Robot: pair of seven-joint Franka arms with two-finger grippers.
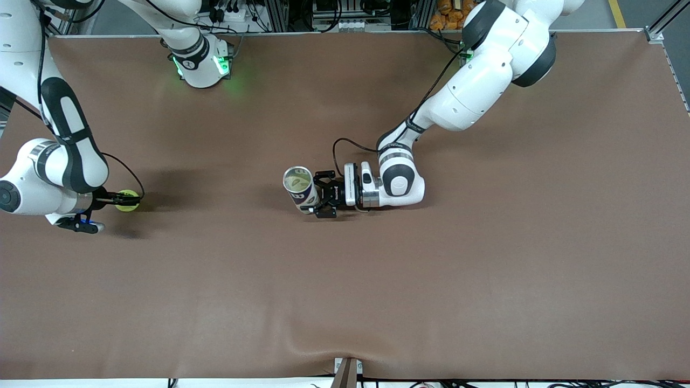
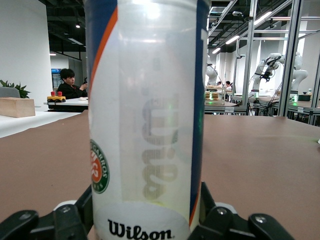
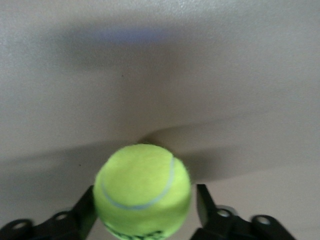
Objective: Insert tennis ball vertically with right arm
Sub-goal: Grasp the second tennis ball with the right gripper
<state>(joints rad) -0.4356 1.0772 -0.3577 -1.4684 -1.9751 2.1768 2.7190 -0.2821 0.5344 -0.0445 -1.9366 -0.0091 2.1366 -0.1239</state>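
Left gripper (image 1: pixel 322 200) grasps the upright can (image 1: pixel 299 188). Right gripper (image 1: pixel 125 200) brackets the ball (image 1: pixel 128 200); grip indeterminate. Left wrist view alone shows its Wilson label.

The tall clear tube (image 2: pixel 150 120) has words on it. Near its bottom, big black letters on a white band say "Wilson" (image 2: pixel 139 231). Higher up, pale grey letters run up the side of the tube; they look like the same name, but they are faint and hard to read. A round green and orange badge (image 2: pixel 99 173) sits low on the tube's side, and its small letters read "ROLAND GARROS". The yellow ball (image 3: pixel 142 191) has dark marks near its lower edge, too blurry to read.
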